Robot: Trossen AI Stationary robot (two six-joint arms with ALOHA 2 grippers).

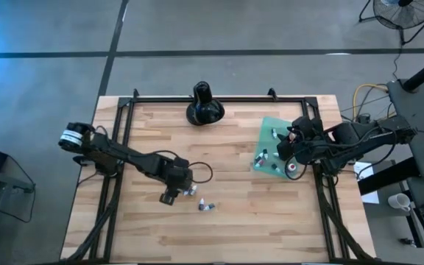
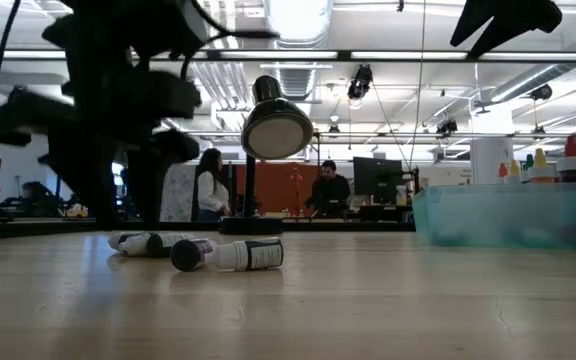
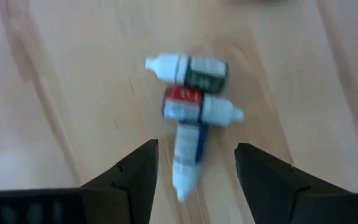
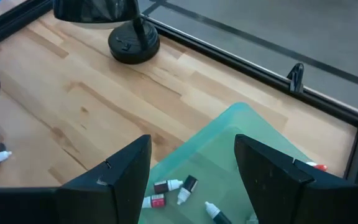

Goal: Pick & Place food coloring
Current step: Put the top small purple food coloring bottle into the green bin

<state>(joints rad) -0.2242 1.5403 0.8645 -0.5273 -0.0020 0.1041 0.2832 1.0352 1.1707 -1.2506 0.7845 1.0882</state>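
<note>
Food coloring bottles (image 3: 191, 106) lie clustered just ahead of the left pincer (image 3: 194, 165), part open and empty; the nearest bottle (image 3: 188, 152) points lengthwise into its gap.

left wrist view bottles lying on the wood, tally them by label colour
green-label bottle: 1
red-label bottle: 1
blue-label bottle: 1
total: 3
</note>
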